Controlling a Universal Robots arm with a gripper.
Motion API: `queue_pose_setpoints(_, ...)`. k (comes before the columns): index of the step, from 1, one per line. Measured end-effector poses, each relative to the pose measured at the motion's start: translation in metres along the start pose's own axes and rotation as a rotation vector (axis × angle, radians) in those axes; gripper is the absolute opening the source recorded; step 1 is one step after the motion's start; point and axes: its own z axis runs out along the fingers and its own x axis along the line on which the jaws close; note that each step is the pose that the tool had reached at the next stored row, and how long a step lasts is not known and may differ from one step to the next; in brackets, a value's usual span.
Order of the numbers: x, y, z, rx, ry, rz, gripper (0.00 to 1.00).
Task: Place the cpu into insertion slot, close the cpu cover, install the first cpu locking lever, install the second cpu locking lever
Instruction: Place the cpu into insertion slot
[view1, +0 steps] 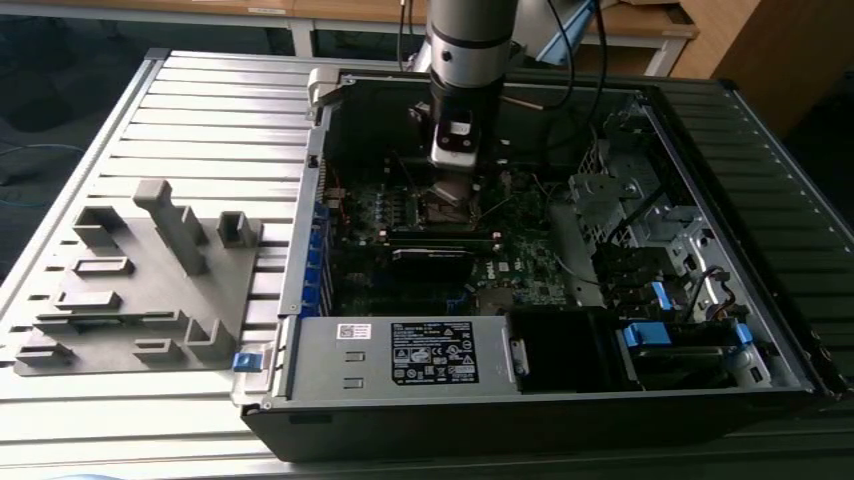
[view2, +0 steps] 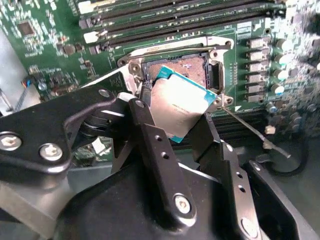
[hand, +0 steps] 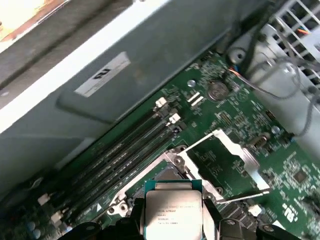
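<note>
Inside the open black metal computer case (view1: 534, 420), which lies on a grey slatted metal table (view1: 200, 110), the grey cylindrical robot arm (view1: 470, 50) reaches straight down over the far middle of the green circuit board (hand: 282, 172). Its black two-fingered gripper (view2: 175, 114) is pinching the cpu (view2: 181, 102), a small flat square chip with a silvery-grey metal top and a teal edge, between its fingers (view2: 150, 137), one on each of two opposite sides. In the first wrist view the same cpu (hand: 173, 210) sits squarely between the black tips. The chip hangs over the insertion slot (view2: 189, 67), a small square dark socket with a thin silver rim; in the second wrist view it is tilted against the socket and covers only one side of it, and whether it touches cannot be told. The cpu cover (hand: 227, 150), a thin square silver frame with a cut-out centre, stands swung open just beside the socket. A thin silver wire lever (view2: 252, 129) juts out past the socket's corner, raised off the board. Long narrow black memory slots (hand: 120, 155) run on the socket's other side. On the exterior view's left a grey moulded fixture tray (view1: 134, 300) lies on the table beside the case, and a silver power supply box (view1: 334, 370) fills the near left corner of the case.
</note>
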Motion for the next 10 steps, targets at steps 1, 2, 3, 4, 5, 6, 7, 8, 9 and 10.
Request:
queue_pose_setpoints(1, 0.0000, 0.0000, 0.0002, 0.0004, -0.0016, 0.018, 0.54)
queue_pose_setpoints(2, 0.0000, -0.0001, 0.0002, 0.0009, -0.0031, 0.036, 0.54)
queue_pose_setpoints(3, 0.0000, -0.0001, 0.0002, 0.0011, -0.0043, 0.051, 0.54)
queue_pose_setpoints(4, 0.0000, -0.0001, 0.0002, 0.0011, -0.0045, 0.054, 0.54)
queue_pose_setpoints(5, 0.0000, -0.0001, 0.0002, 0.0012, -0.0046, 0.054, 0.54)
queue_pose_setpoints(6, 0.0000, 0.0000, 0.0003, 0.0012, -0.0047, 0.055, 0.54)
queue_pose_setpoints(7, 0.0000, 0.0000, 0.0002, 0.0013, -0.0047, 0.055, 0.54)
queue_pose_setpoints(8, 0.0000, 0.0000, 0.0002, 0.0013, -0.0048, 0.056, 0.54)
queue_pose_setpoints(9, 0.0000, 0.0000, 0.0003, 0.0014, -0.0054, 0.062, 0.54)
queue_pose_setpoints(10, 0.0001, 0.0000, 0.0003, 0.0016, -0.0067, 0.079, 0.54)
